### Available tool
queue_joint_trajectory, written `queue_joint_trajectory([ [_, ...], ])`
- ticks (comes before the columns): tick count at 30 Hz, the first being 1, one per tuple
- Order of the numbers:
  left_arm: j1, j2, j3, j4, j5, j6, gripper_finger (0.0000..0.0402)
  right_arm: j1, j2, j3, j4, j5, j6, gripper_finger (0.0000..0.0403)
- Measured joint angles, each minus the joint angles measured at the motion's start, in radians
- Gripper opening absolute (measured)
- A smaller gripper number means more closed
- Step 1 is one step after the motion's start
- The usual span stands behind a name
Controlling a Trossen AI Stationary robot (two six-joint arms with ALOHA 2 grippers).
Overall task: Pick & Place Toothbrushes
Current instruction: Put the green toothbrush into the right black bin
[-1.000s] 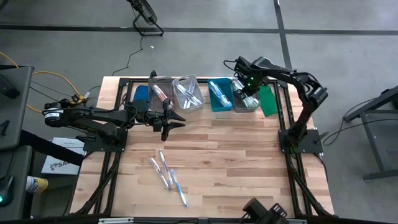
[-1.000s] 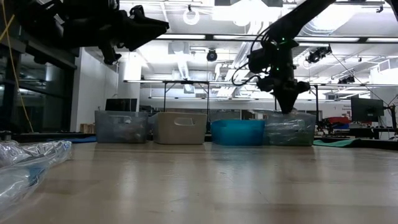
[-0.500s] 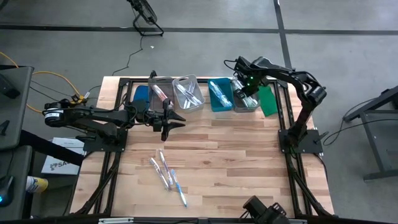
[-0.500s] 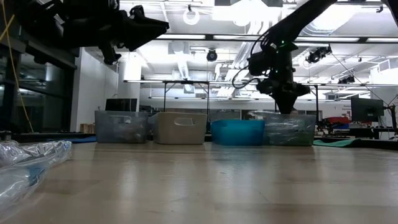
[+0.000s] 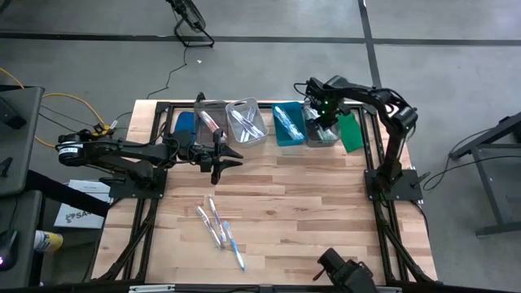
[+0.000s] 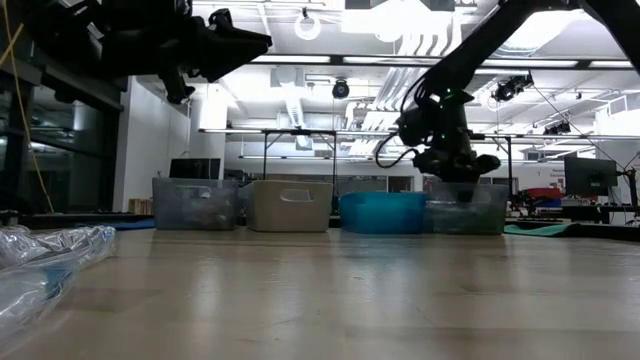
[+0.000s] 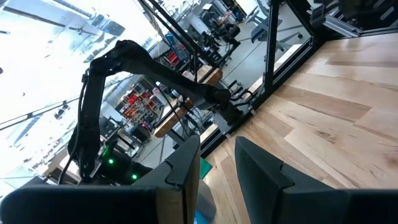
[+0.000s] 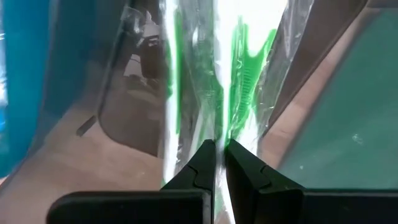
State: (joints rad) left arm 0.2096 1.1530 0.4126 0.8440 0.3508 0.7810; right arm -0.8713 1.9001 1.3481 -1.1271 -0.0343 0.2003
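Note:
Several wrapped toothbrushes (image 5: 220,228) lie loose on the wooden table, toward its near edge. More lie in the bins at the far edge. My right gripper (image 8: 218,157) points down into the far-right clear bin (image 5: 322,133), shut on a thin pale toothbrush (image 8: 219,127). Green-accented wrapped toothbrushes (image 8: 245,93) lie below it. In the low view my right gripper (image 6: 456,172) dips behind the bin's wall (image 6: 470,212). My left gripper (image 5: 226,157) hangs open over the table left of centre, with nothing between its fingers (image 7: 186,168). My right gripper pinches a pale, thin strip of a toothbrush (image 8: 218,140) between its two fingers, coming from above and pointing down. The strip runs on between the fingers toward the wrist. Which end it has, and whether the brush rests on those in the bin, I cannot tell.
Along the far edge stand a clear bin (image 5: 210,122), a grey bin (image 5: 247,122) and a teal bin (image 5: 289,124), each with toothbrushes. A green flat piece (image 5: 348,132) lies right of the clear bin, a blue one (image 5: 186,122) at the far left. Crinkled clear wrapping (image 6: 40,262) lies near the low camera.
My right gripper has sunk from just above the far-right clear bin down into it, staying shut and pointing down.

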Motion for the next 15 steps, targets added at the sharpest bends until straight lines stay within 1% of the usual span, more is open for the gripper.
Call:
queue_joint_trajectory([
  [6, 0.000, 0.000, 0.000, 0.001, 0.000, 0.000, 0.0097, -0.015, 0.011, 0.000, 0.023, 0.002, 0.005, 0.0014],
  [8, 0.000, 0.000, 0.000, 0.001, 0.000, 0.000, 0.0097, -0.015, 0.005, 0.000, 0.023, 0.003, 0.001, 0.0020],
  [11, 0.000, 0.000, 0.000, 0.000, 0.000, -0.001, 0.0097, -0.015, -0.018, -0.001, 0.031, 0.022, -0.014, 0.0044],
  [15, 0.000, 0.000, 0.000, 0.000, 0.000, -0.001, 0.0097, -0.013, -0.054, -0.001, 0.032, 0.065, -0.012, 0.0093],
])
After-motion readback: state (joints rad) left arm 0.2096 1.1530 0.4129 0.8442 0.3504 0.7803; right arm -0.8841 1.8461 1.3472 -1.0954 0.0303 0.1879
